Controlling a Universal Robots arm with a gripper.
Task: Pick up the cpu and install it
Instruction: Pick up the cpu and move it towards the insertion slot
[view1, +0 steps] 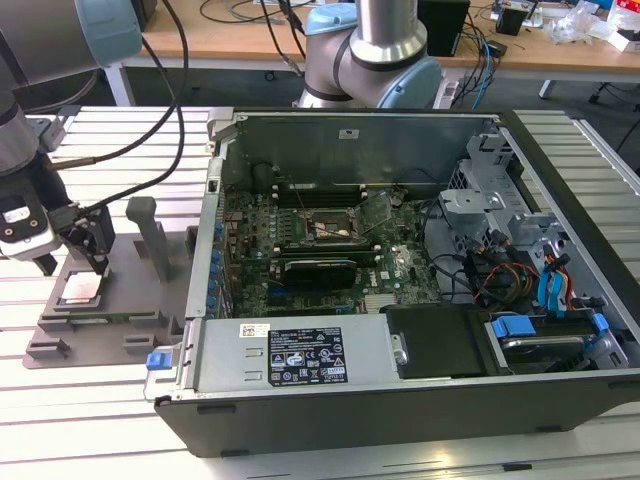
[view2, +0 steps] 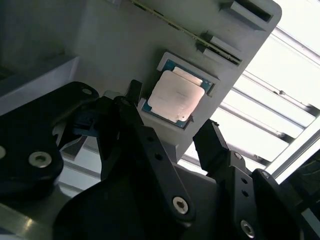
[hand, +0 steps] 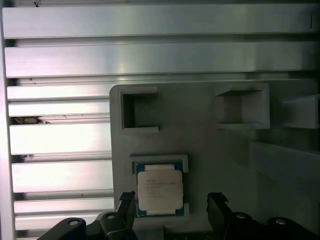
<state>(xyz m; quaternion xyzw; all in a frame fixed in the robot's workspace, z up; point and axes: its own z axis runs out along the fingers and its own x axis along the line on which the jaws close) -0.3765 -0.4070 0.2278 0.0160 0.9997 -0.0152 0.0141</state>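
The cpu lies flat, metal plate up, in a square recess of the grey tray, at the exterior view's left on the slatted aluminium table. The gripper hangs over it with its fingers spread, one on each side of the chip. The open computer case stands just beside the tray.

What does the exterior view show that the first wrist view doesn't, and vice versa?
Exterior view: the open computer case with its motherboard socket inside. First wrist view: the fingers spread either side of the cpu, not touching it. Both: the cpu lying in the grey tray on the slatted table, open gripper over it.
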